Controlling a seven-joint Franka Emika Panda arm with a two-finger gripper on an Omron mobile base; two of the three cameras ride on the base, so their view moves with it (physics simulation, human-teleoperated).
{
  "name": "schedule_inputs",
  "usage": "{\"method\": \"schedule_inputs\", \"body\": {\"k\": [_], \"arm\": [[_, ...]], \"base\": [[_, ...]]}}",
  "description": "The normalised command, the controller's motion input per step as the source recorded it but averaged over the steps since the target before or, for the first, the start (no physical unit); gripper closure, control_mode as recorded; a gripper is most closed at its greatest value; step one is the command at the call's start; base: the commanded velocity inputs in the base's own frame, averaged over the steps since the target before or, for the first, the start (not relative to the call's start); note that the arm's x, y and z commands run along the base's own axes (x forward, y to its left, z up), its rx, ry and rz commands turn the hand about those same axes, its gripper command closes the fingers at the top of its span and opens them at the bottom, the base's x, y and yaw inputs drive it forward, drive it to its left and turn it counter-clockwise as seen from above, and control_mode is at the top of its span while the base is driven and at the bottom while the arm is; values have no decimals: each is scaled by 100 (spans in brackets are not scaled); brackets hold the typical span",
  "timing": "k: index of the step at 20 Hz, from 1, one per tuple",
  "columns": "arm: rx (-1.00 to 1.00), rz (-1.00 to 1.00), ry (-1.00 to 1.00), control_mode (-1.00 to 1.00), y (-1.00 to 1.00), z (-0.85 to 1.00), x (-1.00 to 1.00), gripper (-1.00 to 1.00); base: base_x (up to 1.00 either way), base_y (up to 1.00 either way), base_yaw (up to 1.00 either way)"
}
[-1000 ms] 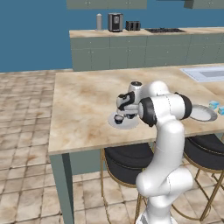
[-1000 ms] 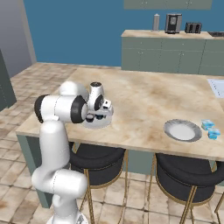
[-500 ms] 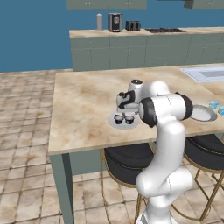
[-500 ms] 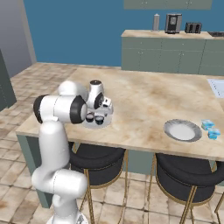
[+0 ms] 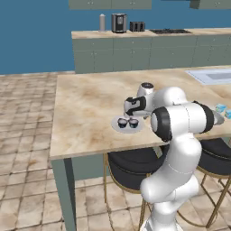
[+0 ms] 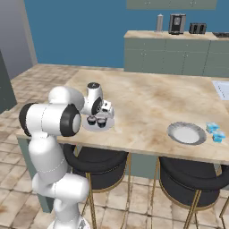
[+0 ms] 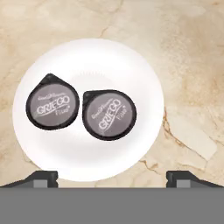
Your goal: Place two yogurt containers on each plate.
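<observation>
Two dark round yogurt cups [image 7: 53, 107] [image 7: 109, 115] with grey "Griego" lids sit side by side on the near round white plate [image 7: 131, 65] on the marble counter [image 6: 147, 98]. The claw [image 7: 111, 177] hangs above, fingers spread, empty. Rightward lie the second pale plate [image 6: 186, 133] and light blue cups [image 6: 215, 131].

Glossy white rounded arm [image 5: 178, 149] segments, dark bands at the joints (widest at the elbow), two small dark finger tips [image 7: 43, 178] on the gripper [image 7: 112, 178].
</observation>
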Motion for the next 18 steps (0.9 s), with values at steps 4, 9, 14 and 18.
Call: {"method": "schedule_inputs", "body": {"k": [4,9,14,18], "arm": [[0,0,0,100,0,0,0,-100],[0,0,0,100,0,0,0,-100],[0,0,0,100,0,0,0,-100],[0,0,0,100,0,0,0,-100]], "base": [[-90,-93,-2],[-15,-100,-8],[69,-100,-6],[100,-100,-6]]}}
